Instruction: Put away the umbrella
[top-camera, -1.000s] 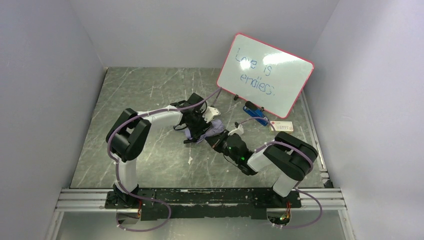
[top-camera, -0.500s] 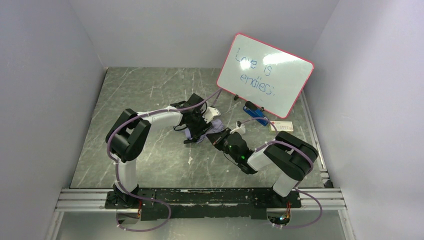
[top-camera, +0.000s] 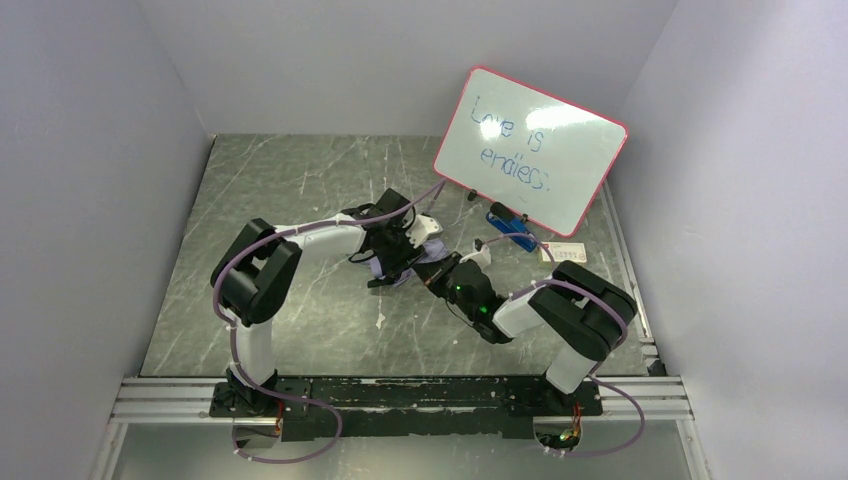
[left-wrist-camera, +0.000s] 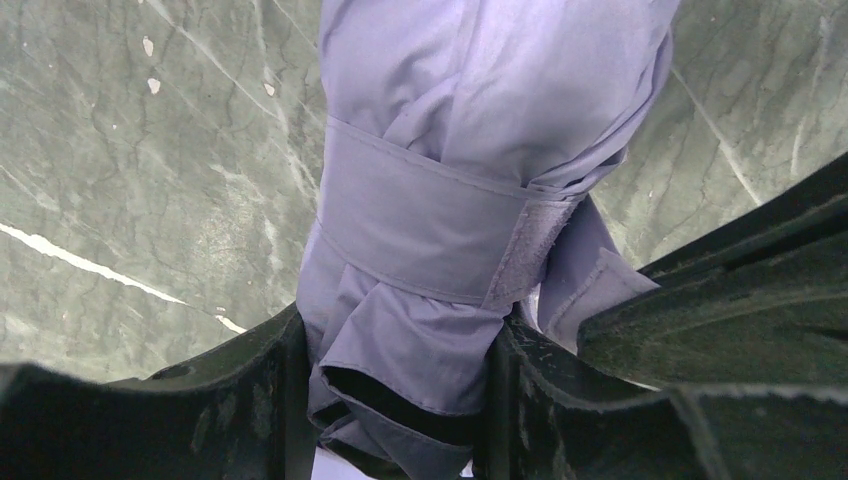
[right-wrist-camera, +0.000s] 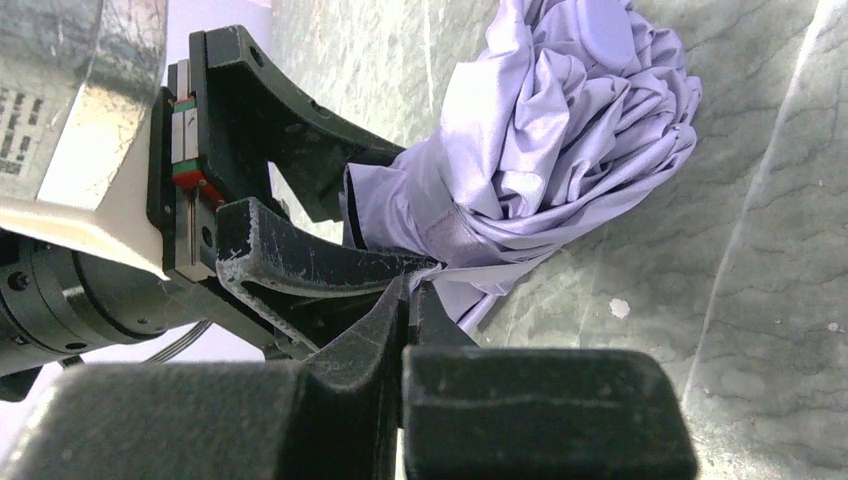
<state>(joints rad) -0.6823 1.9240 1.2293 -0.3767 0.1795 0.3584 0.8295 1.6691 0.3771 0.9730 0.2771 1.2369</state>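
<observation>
The right gripper lies nearest, in front of the whiteboard and toward the arm bases. Its jaws are pressed fully together, and in its wrist view the tips meet at the loose hem of the umbrella. Whether a sliver of fabric is caught between them cannot be told. That pose looks meant for tucking or steadying the hem rather than carrying.

Just beyond it, closer to the whiteboard's lower left corner, the umbrella rests on the marbled table as a folded lavender bundle. The left gripper straddles it with the jaws about half open, a finger against each side of the gathered canopy, so the bundle is clamped and cannot unroll. The closure strap is wrapped around the bundle just ahead of those fingers, its hook-and-loop end laid along the side. I judge the wrapping is nearly done and the clamp is holding the roll tight while the strap end is seated.

Farther on, directly under the whiteboard's bottom edge, sits the blue eraser, apart from both grippers.
</observation>
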